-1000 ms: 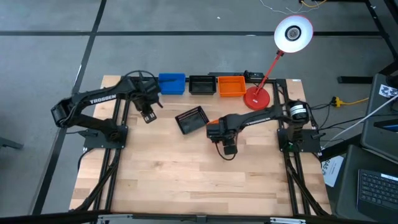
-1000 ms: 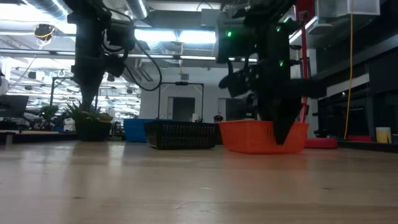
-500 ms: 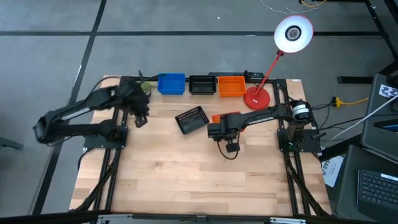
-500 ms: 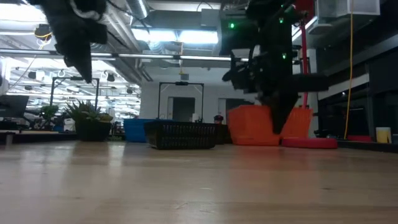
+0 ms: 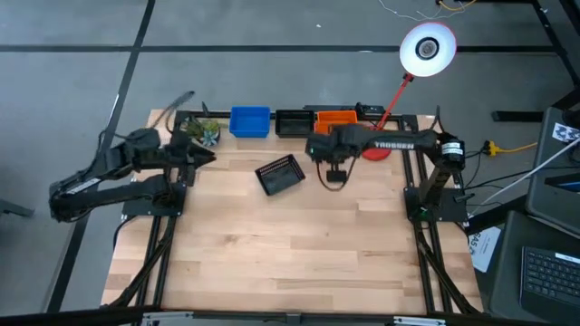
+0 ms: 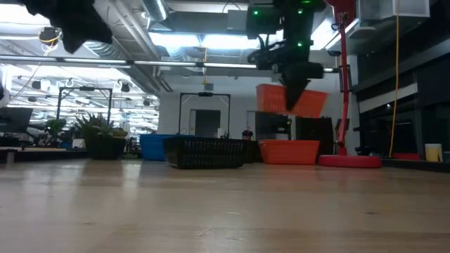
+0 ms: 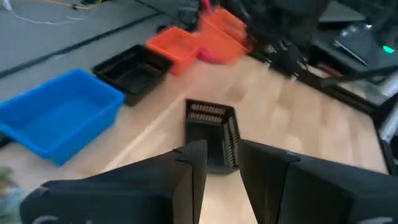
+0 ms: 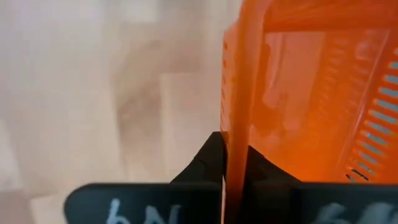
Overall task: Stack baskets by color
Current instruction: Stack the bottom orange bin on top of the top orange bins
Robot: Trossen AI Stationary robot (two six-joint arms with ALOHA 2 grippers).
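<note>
An orange basket [image 6: 304,100] hangs in the air with my right gripper [image 6: 290,98] shut on it, above a second orange basket [image 6: 288,151] in the far row. In the high view my right arm covers the held one. In that row also stand a black mesh basket [image 5: 292,122] and a blue basket [image 5: 249,121]. Another black mesh basket [image 5: 279,175] lies askew mid-table. My left gripper [image 7: 222,168] is open and holds nothing, drawn back near the table's far left [image 5: 201,156]. My right gripper pinches one side wall of the orange basket [image 8: 233,134] between its two fingers, one finger [image 8: 208,163] outside and one inside. The fingers come from above, slanting down. The basket is lifted clear and hangs slightly tilted over the other orange basket.
A red lamp's round base [image 6: 349,160] stands just right of the orange baskets, its stem rising to a white head [image 5: 428,50]. A small green plant [image 5: 207,131] sits at the far left corner. The near half of the wooden table [image 5: 290,263] is bare.
My right gripper has lifted the orange basket off the table, first tipping it up, and carried it toward the far edge until it hangs over the orange basket in the row. My left arm has risen and drawn back toward the table's left edge.
</note>
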